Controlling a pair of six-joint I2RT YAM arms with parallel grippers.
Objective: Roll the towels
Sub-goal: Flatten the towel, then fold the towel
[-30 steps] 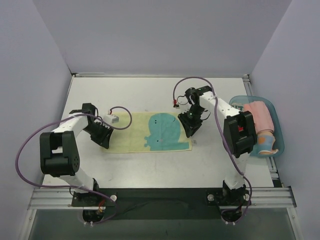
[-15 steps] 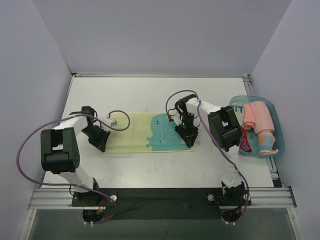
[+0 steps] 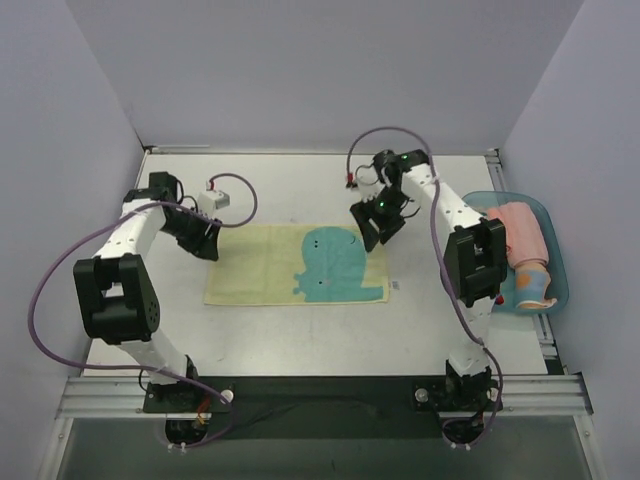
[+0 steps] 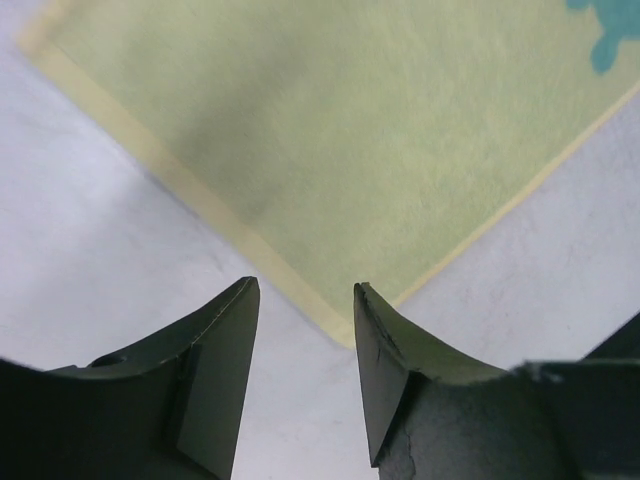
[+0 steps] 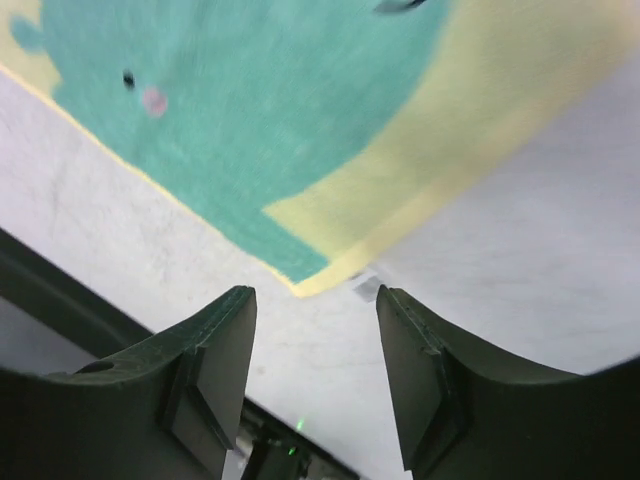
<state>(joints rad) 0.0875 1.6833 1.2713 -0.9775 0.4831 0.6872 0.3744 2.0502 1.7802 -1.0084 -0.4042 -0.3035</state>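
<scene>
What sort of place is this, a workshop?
Probably a robot test booth: plain walls box in a white table, two arms are bolted to a metal rail, and a yellow towel lies spread flat.

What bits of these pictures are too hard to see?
- Top view: the right arm covers part of the tray and the pink towel.
- Left wrist view: only a corner of the yellow towel; edges cut the rest.
- Right wrist view: towel's label is blurred, unreadable.
</scene>
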